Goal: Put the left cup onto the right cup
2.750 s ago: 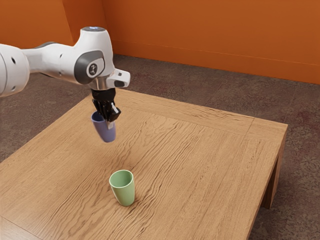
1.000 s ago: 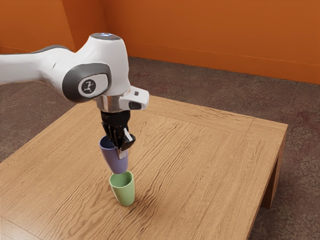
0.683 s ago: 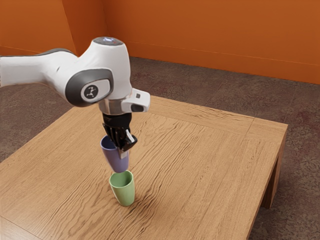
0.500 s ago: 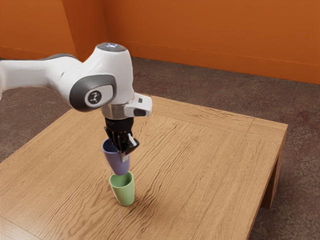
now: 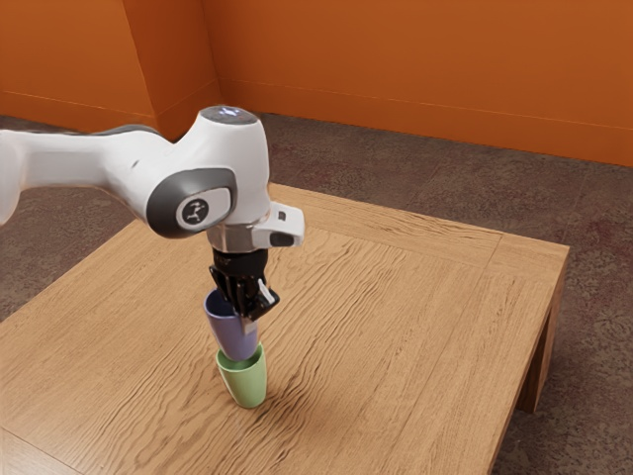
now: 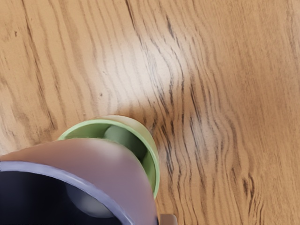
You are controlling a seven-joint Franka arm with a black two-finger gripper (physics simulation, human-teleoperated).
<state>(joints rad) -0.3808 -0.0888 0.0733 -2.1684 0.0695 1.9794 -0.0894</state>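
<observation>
Because its base must nest, purple cup (image 5: 235, 334) is clamped at rim by end effector (image 5: 242, 300) | base at mouth of upright green cup (image 5: 244, 381) | bench (image 5: 415, 327), near front edge.

Gripper (image 5: 240, 302) points down, pinching the rim of the purple cup (image 5: 233, 332), which hangs just below it, slightly tilted. Green cup (image 5: 244, 379) stands upright on the table (image 5: 415, 327), directly under the gripper. Purple cup's base meets the green cup's mouth and looks partly inside. Arm (image 5: 119, 178) enters from the exterior view's left, above the gripper.
</observation>
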